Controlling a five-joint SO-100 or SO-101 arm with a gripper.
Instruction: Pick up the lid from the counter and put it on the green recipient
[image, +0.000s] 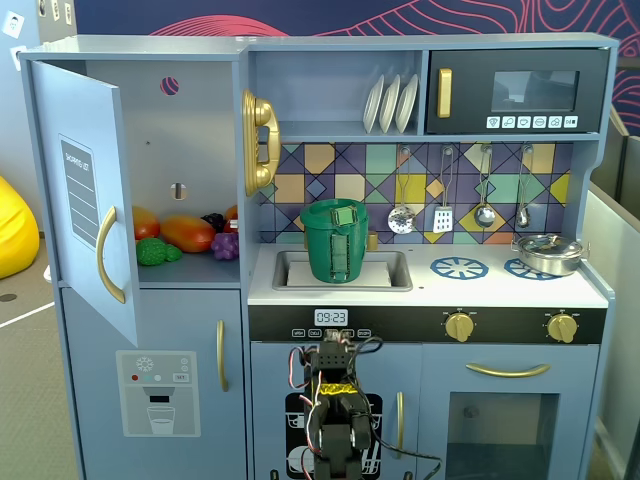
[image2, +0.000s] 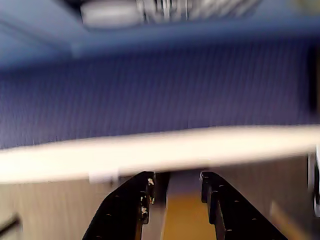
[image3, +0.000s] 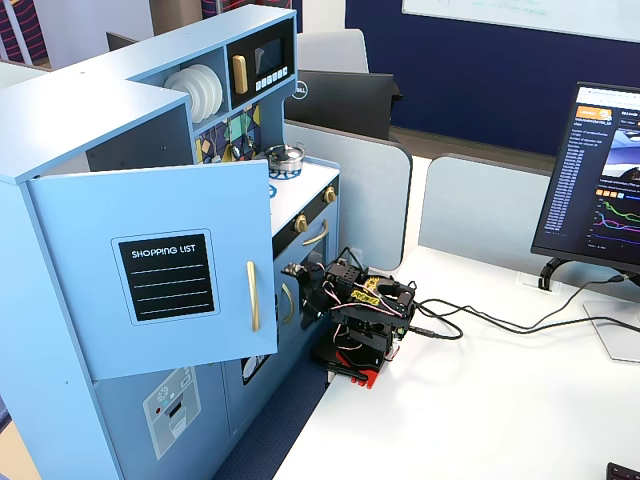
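The arm (image3: 358, 318) is black plastic with yellow-marked servos, a red base part and red, white and black cables; its fingers (image2: 222, 210) are black.

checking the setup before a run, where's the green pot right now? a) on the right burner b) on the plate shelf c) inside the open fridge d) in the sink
d: in a fixed view the green pot stands upright in the sink recess, left of the blue burner rings; the right burner holds the silver pot.
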